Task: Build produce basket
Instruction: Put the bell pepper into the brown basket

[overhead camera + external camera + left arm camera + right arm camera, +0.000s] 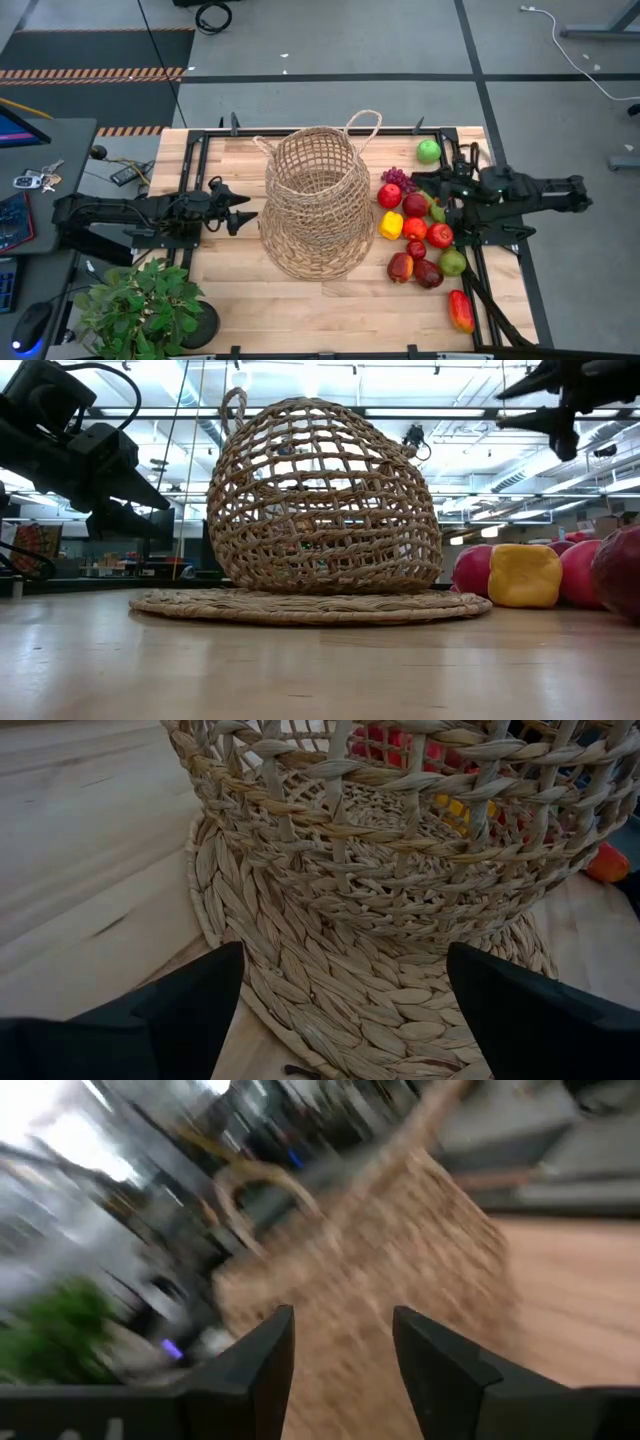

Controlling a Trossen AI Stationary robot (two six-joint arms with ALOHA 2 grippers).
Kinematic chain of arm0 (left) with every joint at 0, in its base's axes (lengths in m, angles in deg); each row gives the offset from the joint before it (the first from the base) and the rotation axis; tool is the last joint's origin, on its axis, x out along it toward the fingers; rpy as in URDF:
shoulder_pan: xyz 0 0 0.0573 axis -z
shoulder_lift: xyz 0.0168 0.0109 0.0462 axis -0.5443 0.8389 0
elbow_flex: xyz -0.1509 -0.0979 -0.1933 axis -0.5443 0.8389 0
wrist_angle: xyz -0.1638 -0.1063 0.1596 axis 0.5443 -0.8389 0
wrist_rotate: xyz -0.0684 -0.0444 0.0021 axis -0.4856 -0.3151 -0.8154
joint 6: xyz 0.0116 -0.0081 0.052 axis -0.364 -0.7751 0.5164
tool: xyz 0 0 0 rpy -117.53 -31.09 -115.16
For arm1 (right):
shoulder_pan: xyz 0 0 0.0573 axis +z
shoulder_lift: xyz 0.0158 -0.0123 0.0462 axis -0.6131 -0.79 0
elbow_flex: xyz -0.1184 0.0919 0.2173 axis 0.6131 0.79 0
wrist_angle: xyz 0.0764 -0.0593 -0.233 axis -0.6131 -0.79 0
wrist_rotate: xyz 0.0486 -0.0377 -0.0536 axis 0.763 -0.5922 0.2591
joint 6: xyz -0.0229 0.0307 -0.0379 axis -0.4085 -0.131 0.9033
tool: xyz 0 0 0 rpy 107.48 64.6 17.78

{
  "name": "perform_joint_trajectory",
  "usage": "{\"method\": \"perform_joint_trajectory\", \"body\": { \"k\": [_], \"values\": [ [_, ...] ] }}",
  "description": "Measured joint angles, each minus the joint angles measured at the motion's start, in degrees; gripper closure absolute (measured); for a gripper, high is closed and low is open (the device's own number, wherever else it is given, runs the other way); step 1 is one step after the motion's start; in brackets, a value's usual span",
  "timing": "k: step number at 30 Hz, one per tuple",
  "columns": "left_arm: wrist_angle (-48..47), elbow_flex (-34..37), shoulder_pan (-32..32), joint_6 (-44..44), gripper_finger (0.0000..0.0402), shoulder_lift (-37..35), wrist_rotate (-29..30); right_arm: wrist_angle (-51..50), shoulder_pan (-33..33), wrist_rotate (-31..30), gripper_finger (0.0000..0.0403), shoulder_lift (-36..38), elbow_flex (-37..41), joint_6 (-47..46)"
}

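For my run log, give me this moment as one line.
basket: empty, on woven mat | produce: on table beside it | left tool: open, facing basket | right tool: open, above produce

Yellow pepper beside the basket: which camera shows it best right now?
The high view: the yellow pepper lies whole among the red fruit, right of the basket. The low view shows its side only; the left wrist view glimpses yellow through the weave; the right wrist view misses it.
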Motion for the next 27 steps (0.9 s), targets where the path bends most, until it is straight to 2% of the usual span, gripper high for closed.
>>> {"method": "perform_joint_trajectory", "body": {
  "k": [5, 10, 13, 18, 22, 24, 27],
  "values": [
    [0.0, 0.0, 0.0, -0.02, 0.0045, 0.0, -0.01, -13.45, -0.77, 7.37, 0.0217, -10.22, -7.83, -0.96],
    [0.0, 0.0, 0.0, -0.02, 0.0045, 0.0, -0.01, -16.48, -0.91, 17.35, 0.0181, -20.8, -11.18, 2.43],
    [0.0, 0.0, -0.01, -0.02, 0.0045, 0.0, -0.01, -18.7, -0.91, 20.29, 0.0145, -26.62, -12.37, 4.64],
    [0.0, 0.0, 0.0, 0.0, 0.0045, 0.0, -0.01, -22.03, -0.91, 23.83, 0.0076, -34.81, -14.77, 10.18],
    [0.0, 0.0, -0.02, 0.0, 0.0045, 0.0, -0.01, -23.88, -0.91, 24.46, 0.0027, -40.25, -16.81, 15.51],
    [0.0, 0.0, 0.0, -0.02, 0.0045, 0.0, -0.01, -24.59, -0.91, 24.15, 0.001, -42.66, -17.52, 18.55],
    [0.0, 0.0, 0.0, -0.02, 0.0045, 0.0, 0.0, -24.92, -0.91, 22.98, 0.0007, -45.54, -17.91, 22.77]
  ]
}}
